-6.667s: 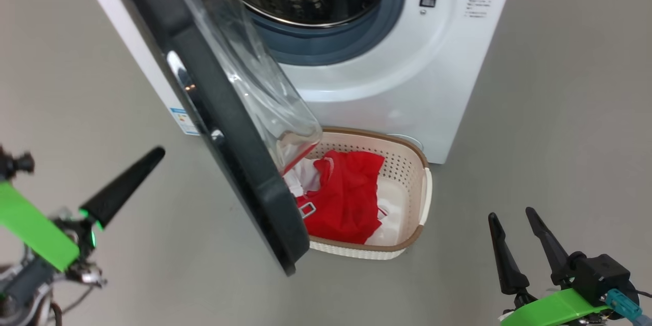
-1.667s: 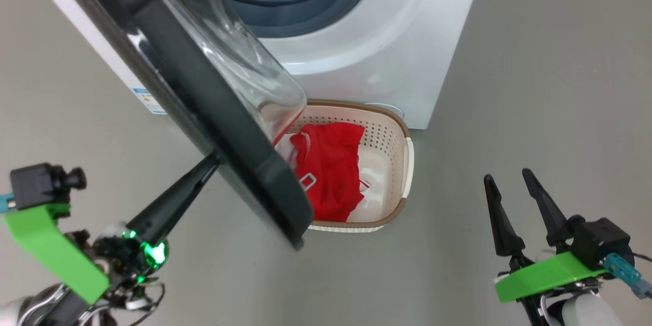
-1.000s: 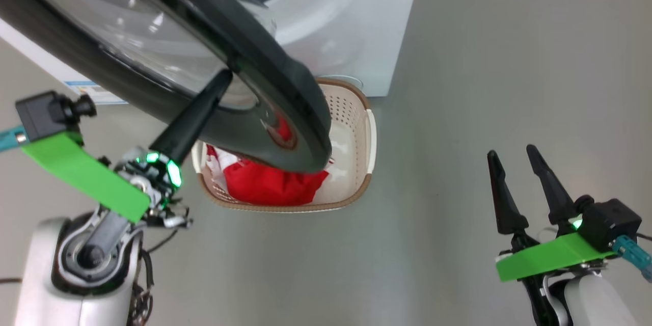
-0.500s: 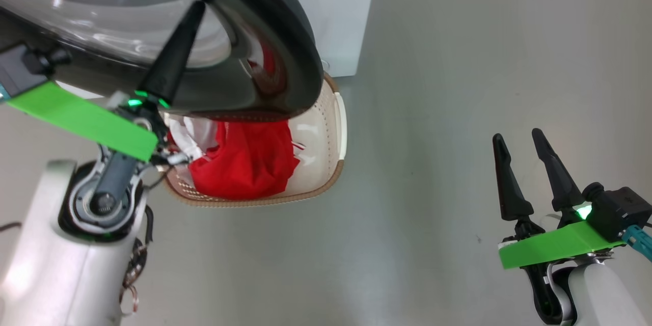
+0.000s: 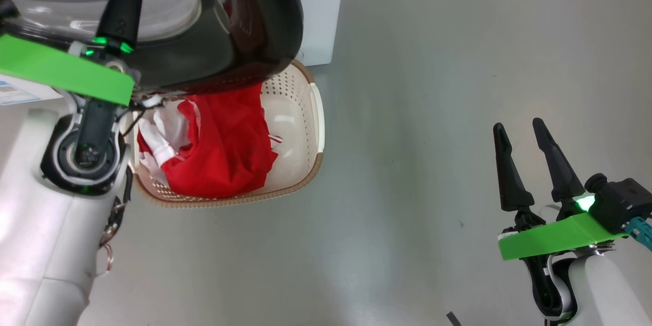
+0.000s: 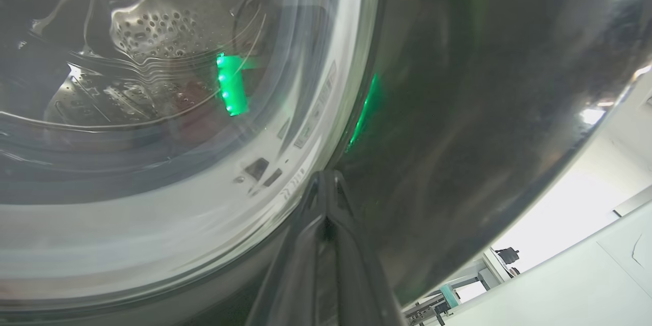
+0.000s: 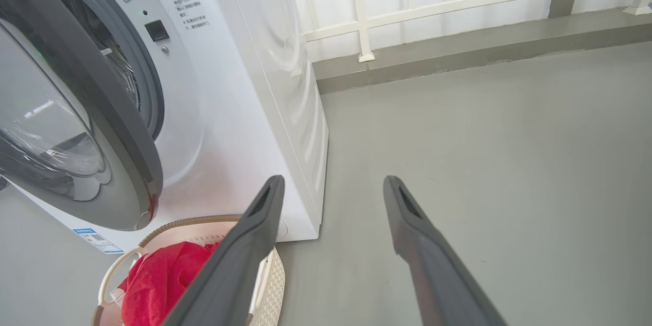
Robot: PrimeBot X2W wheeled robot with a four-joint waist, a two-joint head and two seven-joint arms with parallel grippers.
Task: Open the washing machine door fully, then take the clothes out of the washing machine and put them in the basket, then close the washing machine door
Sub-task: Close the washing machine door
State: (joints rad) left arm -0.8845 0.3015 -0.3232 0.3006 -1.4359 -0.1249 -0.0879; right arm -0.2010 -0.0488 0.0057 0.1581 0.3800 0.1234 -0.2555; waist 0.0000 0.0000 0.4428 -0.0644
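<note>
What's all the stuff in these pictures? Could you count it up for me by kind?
Washing machines: 1, the washing machine
Baskets: 1, the basket
Garments: 2, the red jersey and the white garment, both in the basket
Robot grippers: 2, the left gripper and the right gripper
Total: 6
</note>
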